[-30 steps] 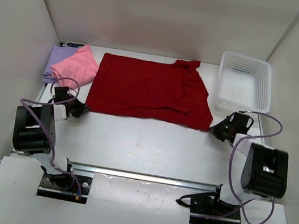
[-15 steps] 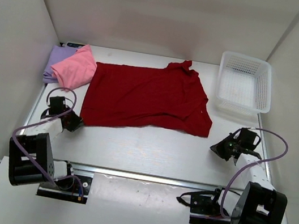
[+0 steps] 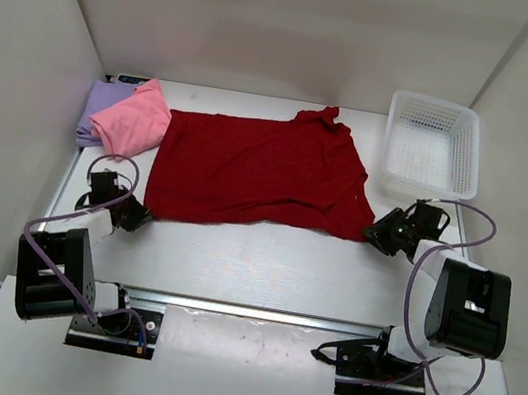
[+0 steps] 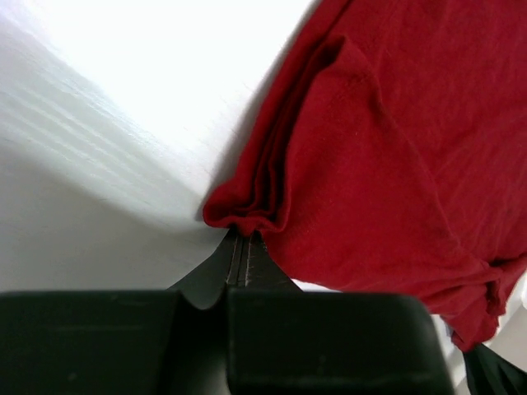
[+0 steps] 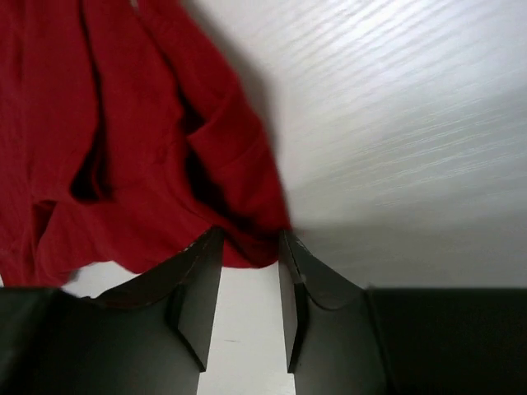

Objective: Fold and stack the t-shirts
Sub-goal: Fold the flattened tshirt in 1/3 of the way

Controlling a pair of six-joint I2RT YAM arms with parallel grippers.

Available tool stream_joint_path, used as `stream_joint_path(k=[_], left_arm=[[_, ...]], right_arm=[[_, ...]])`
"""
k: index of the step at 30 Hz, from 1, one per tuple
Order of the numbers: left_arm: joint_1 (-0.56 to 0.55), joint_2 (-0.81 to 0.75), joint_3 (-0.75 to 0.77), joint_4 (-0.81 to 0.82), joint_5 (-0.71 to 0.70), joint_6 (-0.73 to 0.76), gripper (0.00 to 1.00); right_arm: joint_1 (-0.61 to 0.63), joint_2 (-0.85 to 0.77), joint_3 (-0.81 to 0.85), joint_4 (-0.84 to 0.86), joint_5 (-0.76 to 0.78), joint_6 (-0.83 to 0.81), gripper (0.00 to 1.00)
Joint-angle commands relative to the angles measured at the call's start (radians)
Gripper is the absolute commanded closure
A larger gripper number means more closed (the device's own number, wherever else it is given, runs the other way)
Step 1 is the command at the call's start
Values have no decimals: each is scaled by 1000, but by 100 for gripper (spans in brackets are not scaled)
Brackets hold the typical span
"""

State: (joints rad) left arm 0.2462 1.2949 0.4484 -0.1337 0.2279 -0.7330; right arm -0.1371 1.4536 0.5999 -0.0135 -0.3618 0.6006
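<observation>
The dark red t-shirt [image 3: 258, 171] lies spread across the middle of the table. Its near left corner [image 4: 247, 216] is bunched in my left gripper [image 4: 244, 237], which is shut on it; in the top view that gripper [image 3: 131, 217] sits at the shirt's near left corner. My right gripper [image 5: 251, 240] stands open at the shirt's near right corner [image 5: 247, 230], a fold of red cloth lying loose between its fingertips. In the top view it [image 3: 380, 235] touches that corner. The pink t-shirt [image 3: 133, 119] rests folded on the lavender t-shirt [image 3: 97, 109] at the back left.
A white lattice basket [image 3: 433, 145] stands at the back right, just behind my right arm. White walls close in the table on the left, back and right. A metal rail [image 3: 255, 312] runs along the near edge.
My right gripper let go of the shirt's near right corner, drew back, then returned to it with jaws open. The shirt's left side slid nearer. My left gripper moved nearer, still holding its corner.
</observation>
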Motion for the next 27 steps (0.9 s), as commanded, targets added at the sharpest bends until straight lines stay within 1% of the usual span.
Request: stream_joint_path(k=[1,2,3,5,6,7,10,12,13,15,16,18,19,21,24,26,27], left_arm=[[-9,6,-22,40,51,-12,100],[-13,18,-19,52,56,-16,100],[-15,26,-14,54,63,-16,100],[-11,43,-4,57,76,-23,100],[-15,44,-2,59,88,-28,100],[-12,52,-1,68,91,-26,100],[-10,50,-7,68,97,-35,100],[-7,47,-8,63,102,-20,100],[-10,41,-5,43,91,-14,100],[-15,40,1,4,93,-2,100],[-16,32,-7,-3,100,9,100],[-24,27,2,-24,106,10,100],[-27,20,0,-41,103,26,100],[-19,4,9,-90,87,53,100],[11,-35,4,-171,77,95,100],[36,-75,4,-234,58,131,100],[24,-101,9,-265,15,147,100]], right_arm=[[-54,30,-26,79,-14,36,71],[-52,15,-37,110,-5,51,72],[-41,13,-41,109,38,50,72],[-32,30,12,49,64,28,79],[-41,42,17,26,52,24,90],[-47,47,21,39,40,25,100],[-71,47,20,14,12,16,100],[-81,4,11,-37,30,-4,100],[-94,-18,-27,-52,20,1,100],[-123,-128,-138,-59,-3,4,100],[-148,-156,-170,-77,1,1,100],[-191,-280,-234,-127,-2,-19,100],[-214,-333,-241,-159,-18,-19,100],[-208,-364,-218,-265,-19,-35,100],[-200,-387,-226,-282,-106,-32,100],[-173,-406,-212,-314,-91,-53,100],[-171,-409,-195,-357,-79,-67,100]])
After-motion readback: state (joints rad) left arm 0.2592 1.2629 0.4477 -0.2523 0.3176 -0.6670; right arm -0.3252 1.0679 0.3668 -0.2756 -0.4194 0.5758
